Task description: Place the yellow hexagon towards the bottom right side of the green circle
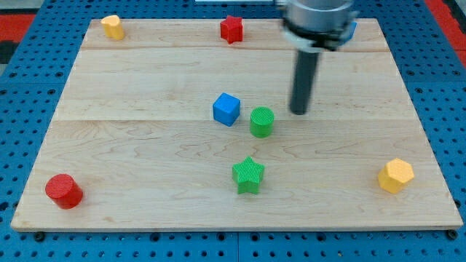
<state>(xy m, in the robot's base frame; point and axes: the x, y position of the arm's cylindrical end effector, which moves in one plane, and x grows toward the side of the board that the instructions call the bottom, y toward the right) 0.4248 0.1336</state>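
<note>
No jaws here, just a rod; my tip [298, 111] rests just right of the green circle [262, 121]. The yellow hexagon [395, 175] sits well apart, near the surface's [145, 145] bottom-right corner; something blue, perhaps a block, hides behind the arm.

Pale wooden board [145, 80], seemingly matt

my tip [299, 111] ends a straight dark grey rod under a black-and-silver round collar.
</note>
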